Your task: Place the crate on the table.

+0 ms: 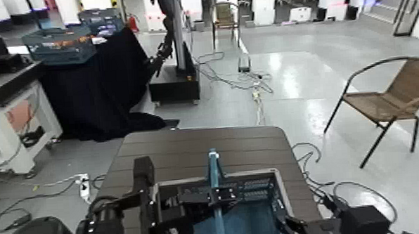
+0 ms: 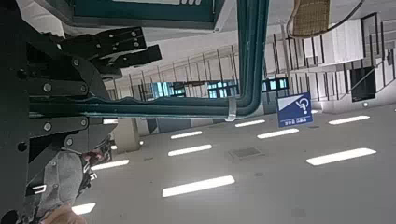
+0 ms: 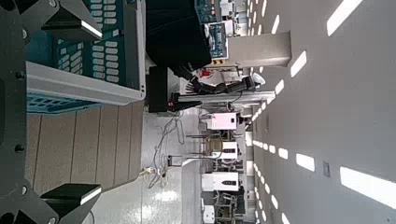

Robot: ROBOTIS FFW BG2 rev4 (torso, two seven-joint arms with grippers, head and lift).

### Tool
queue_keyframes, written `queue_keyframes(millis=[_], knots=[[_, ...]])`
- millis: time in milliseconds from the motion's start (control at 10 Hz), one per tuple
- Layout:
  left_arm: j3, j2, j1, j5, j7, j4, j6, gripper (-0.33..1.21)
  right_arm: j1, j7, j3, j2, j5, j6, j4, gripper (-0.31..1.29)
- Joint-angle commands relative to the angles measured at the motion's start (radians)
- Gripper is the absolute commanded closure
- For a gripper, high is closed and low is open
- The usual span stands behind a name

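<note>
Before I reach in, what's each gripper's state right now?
Left gripper: closed on the blue plastic crate's handle bar.
Right gripper: open, at the crate's rim.

The left hand (image 1: 222, 195) reaches inward, its fingers closed, while the right hand (image 3: 91, 109) stands open.

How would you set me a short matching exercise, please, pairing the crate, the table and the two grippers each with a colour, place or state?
Column one:
1. Crate
2. Table
3. Left gripper
4. Right gripper

Column two:
A. Closed on the upright central handle bar
B. Blue, with slotted sides
C. Open, at the crate's right side
D. Dark brown, with a plank-slatted top

Right pairs: 1-B, 2-D, 3-A, 4-C
</note>
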Motion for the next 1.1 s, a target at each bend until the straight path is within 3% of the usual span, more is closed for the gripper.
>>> queue_keyframes(millis=[100,1100], knots=[[0.001,-0.001,0.001,0.0,0.0,0.0,0.0,1.19,0.0,0.001,0.0,0.0,0.0,-0.001,0.0,0.15],[-0.011,-0.001,-0.046,-0.006,0.032,0.057,0.015,1.19,0.0,0.001,0.002,0.003,0.0,-0.005,0.0,0.15]])
